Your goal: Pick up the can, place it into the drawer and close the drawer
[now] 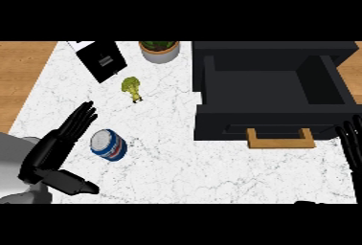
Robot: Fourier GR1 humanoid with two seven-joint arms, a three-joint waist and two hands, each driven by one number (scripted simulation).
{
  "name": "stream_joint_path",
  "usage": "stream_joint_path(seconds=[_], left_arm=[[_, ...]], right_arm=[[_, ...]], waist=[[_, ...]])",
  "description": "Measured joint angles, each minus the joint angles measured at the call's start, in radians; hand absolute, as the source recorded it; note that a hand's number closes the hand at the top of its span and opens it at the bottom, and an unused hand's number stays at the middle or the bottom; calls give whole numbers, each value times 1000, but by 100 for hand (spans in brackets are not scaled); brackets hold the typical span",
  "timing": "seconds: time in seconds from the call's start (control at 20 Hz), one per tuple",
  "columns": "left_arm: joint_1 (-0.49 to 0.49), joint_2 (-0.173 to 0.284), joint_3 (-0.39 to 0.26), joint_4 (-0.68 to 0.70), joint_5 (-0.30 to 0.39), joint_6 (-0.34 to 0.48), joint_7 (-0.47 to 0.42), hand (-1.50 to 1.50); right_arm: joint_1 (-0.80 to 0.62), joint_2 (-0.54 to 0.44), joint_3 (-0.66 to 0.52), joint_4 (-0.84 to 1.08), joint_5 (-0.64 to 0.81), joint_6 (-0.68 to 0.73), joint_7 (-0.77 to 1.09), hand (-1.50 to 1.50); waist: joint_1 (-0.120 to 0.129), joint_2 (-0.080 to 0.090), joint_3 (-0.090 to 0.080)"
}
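Item: white marbled table, seen from above, with wood flooring showing at its 9 and 3 o'clock edges. Can: blue and white with a pale top, standing upright on the table at about 8 o'clock from the table's centre, well apart from the drawer. Left robot hand: black, fingers straight and spread wide, pointing toward 1 o'clock, thumb stretched out toward 4 o'clock below the can; the fingers stood just beside the can at its 9 o'clock side, and whether they touched it could not be told from this angle; nothing was held. Right robot hand: only a few black fingers showed at the 3 o'clock edge, apparently straight and relaxed, holding nothing, near the drawer's front corner. Drawer: black, pulled open, at 2 o'clock on the table, its inside bare and dark, its front panel facing 6 o'clock. Handle: wooden, U-shaped, fixed to the drawer front. Broccoli floret: green, small, lying at 11 o'clock between the can and the pot. Plant pot: white, round, with green leaves, at 12 o'clock, just beside the drawer cabinet's left side. Black box: flat, tilted, at 11 o'clock near the table's far edge, beside the pot.
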Motion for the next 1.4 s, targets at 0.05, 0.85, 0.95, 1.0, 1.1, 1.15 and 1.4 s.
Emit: stream_joint_path(seconds=[0.05, 0.85, 0.95, 1.0, 1.1, 1.15, 1.4], left_arm=[[11, 2, 2, 21, -15, -3, -33, -150], [-103, 60, 44, 394, -139, -14, -290, -150], [-116, 66, 44, 422, -148, -15, -308, -150], [-117, 71, 46, 446, -156, -14, -328, -150], [-103, 71, 44, 459, -165, -13, -349, -150], [-111, 77, 49, 484, -168, -14, -367, -150], [-165, 73, 47, 638, -209, 13, -443, -150]], right_arm=[[7, 0, -2, -6, 0, 3, 5, -150], [8, 19, -35, -5, 3, 38, -4, -150], [27, 38, -16, -18, 23, 36, -13, -150], [35, 35, -27, -28, 10, 42, -11, -150], [40, 44, -25, -32, 17, 42, -16, -150], [33, 43, -27, -29, 18, 41, -13, -150], [9, 50, -20, -39, 27, 32, 17, -150]], waist=[[0, 0, 0], [-2, 0, 0], [-2, 0, 0], [-2, 0, 0], [-2, 0, 0], [-2, 0, 0], [-4, 1, 0]])
